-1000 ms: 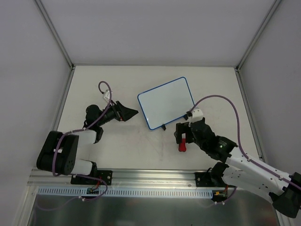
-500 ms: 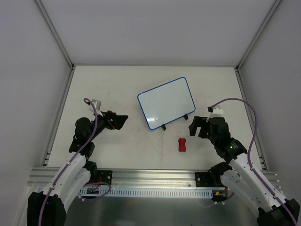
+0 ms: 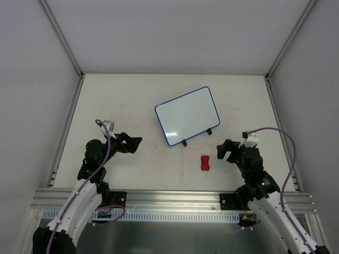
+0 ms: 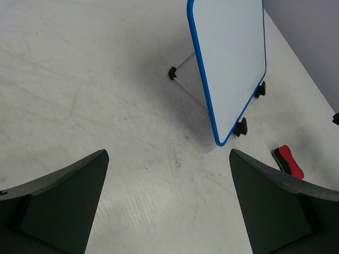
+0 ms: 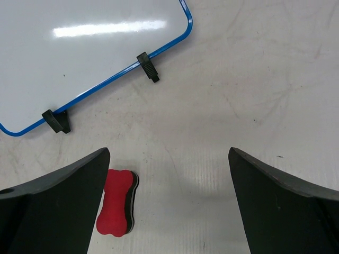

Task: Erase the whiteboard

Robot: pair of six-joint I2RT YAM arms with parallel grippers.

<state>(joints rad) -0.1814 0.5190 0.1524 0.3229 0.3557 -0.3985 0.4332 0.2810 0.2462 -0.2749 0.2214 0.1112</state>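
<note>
The whiteboard (image 3: 188,115) stands propped on its two black feet at mid table, its blue-framed white face bare of marks. It also shows in the left wrist view (image 4: 229,58) and the right wrist view (image 5: 79,53). A red bone-shaped eraser (image 3: 205,163) lies on the table in front of it, seen too in the right wrist view (image 5: 115,210) and the left wrist view (image 4: 288,161). My left gripper (image 3: 132,142) is open and empty, left of the board. My right gripper (image 3: 222,148) is open and empty, just right of the eraser.
The table (image 3: 132,95) is off-white and scuffed, walled by white panels with grey metal posts (image 3: 61,37). A metal rail (image 3: 169,198) with the arm bases runs along the near edge.
Both arms have drawn back toward their bases. The right gripper has let go of the red eraser, which now lies on the table. The whiteboard has not moved.
</note>
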